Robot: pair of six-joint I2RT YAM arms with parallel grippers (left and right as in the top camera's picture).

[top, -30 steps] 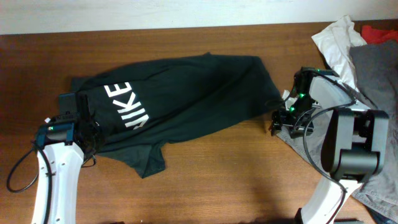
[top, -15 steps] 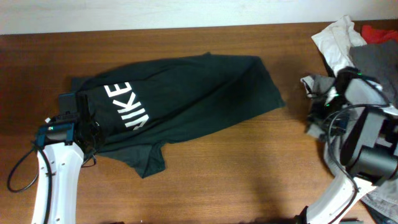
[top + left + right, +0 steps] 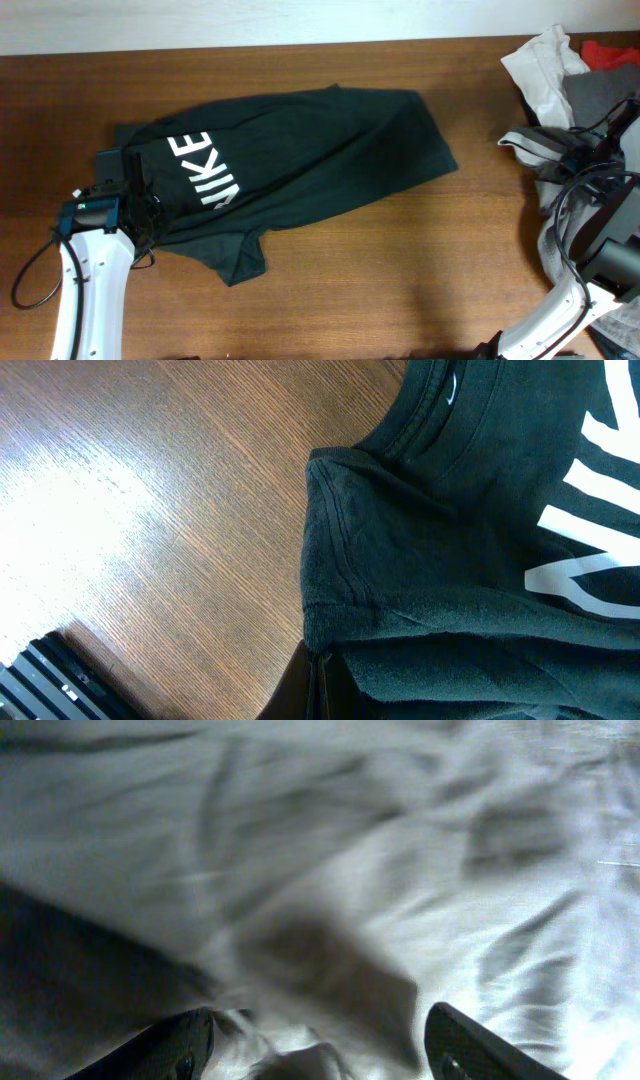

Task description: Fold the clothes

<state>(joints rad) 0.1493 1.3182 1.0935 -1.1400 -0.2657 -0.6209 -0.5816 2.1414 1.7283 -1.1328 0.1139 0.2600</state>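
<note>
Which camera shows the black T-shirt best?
Overhead: most of the T-shirt lies spread on the table, its white lettering visible. The left wrist view shows only its collar, a folded edge and bits of lettering up close. The right wrist view shows none of it, just pale cloth.

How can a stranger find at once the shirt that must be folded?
Look at the brown wooden table, left of the clothes pile at its right edge. The T-shirt lies there alone, almost black with white block letters, unlike the white, grey and red pile.
</note>
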